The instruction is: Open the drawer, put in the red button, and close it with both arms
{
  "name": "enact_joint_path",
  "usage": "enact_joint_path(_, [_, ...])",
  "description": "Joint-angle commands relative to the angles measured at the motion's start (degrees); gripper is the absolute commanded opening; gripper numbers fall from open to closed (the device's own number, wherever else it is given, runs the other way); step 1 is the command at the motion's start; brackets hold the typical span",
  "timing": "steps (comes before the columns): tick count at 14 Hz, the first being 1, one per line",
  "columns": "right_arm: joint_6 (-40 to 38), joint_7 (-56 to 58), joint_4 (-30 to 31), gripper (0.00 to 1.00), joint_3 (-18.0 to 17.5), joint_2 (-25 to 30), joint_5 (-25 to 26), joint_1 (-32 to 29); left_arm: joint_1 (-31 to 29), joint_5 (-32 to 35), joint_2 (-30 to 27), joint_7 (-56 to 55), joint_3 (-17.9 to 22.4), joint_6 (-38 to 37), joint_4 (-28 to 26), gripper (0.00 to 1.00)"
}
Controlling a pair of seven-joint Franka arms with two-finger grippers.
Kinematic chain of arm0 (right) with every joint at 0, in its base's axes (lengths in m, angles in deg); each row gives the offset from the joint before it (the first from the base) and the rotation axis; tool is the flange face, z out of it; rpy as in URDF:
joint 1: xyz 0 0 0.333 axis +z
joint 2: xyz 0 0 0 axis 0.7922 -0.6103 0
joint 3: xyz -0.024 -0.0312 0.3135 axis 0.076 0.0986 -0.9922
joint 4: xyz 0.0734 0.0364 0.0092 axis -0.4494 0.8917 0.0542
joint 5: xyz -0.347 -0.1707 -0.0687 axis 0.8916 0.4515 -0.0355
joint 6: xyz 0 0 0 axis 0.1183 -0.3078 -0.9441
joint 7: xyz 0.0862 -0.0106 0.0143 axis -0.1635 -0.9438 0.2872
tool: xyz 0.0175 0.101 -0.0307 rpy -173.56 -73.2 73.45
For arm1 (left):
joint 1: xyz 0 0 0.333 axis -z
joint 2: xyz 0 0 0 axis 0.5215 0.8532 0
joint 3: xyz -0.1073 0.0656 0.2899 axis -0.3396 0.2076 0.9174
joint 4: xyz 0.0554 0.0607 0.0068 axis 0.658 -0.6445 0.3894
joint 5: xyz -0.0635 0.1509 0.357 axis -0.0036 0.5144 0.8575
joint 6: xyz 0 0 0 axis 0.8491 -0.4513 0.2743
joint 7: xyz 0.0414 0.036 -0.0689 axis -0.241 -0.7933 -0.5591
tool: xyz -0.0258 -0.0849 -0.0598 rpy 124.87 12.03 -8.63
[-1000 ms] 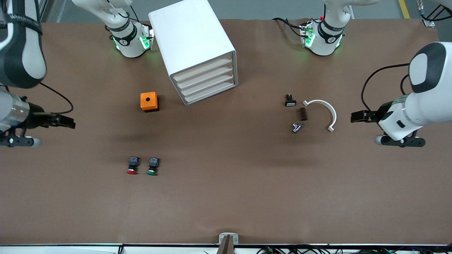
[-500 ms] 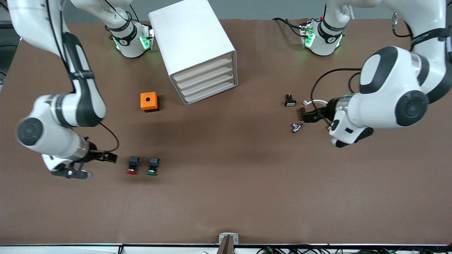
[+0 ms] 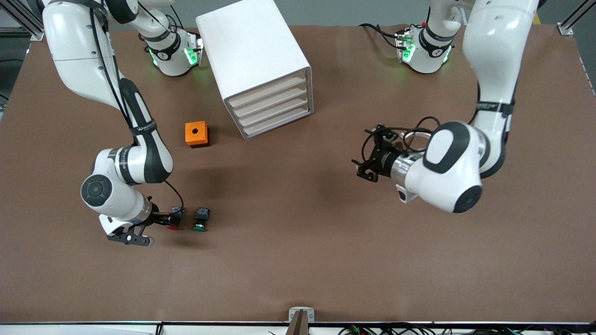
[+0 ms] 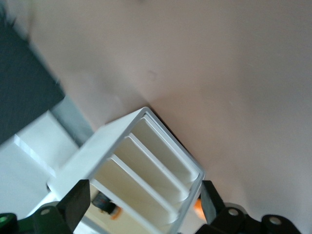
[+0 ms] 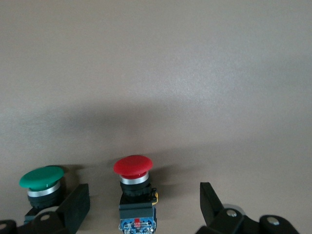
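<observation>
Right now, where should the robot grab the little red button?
Probably by its black-and-blue body, below the round cap. The red button lies between the open fingers of the right gripper; closing across the squarish body looks steadier than pinching the rounded cap.

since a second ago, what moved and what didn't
The right gripper swung in from the table's edge to the red button, fingers open either side of it, nothing gripped. The left gripper came in over the small parts, open, facing the cabinet. Both buttons, the orange box and the closed drawer stayed put.
</observation>
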Motion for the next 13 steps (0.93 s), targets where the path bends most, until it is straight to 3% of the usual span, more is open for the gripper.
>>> enact_joint_path(1, [0.0,-2.3,1.2,1.00,0.2,0.0,-0.4,0.8,0.3,-1.2,5.8,-13.8,-2.6,-1.6,4.6,1.00])
enact_joint_path(5, [5.3,-2.7,5.9,1.00,0.2,0.0,-0.6,0.7,1.2,-8.3,10.2,-26.2,-4.7,-3.7,5.0,1.00])
enact_joint_path(10, [4.9,-7.4,6.6,0.98,0.2,0.0,-0.6,2.1,4.8,-15.2,12.9,-34.9,-5.2,-3.9,4.7,0.96])
enact_joint_path(11, [4.5,-7.2,6.6,0.92,0.2,0.0,-0.6,2.1,5.4,-16.0,13.2,-35.1,-5.2,-3.8,4.6,0.87])
enact_joint_path(13, [3.8,-6.5,7.0,0.67,0.2,0.1,-0.5,2.6,6.8,-16.7,14.0,-35.1,-5.2,-3.8,4.6,0.74])
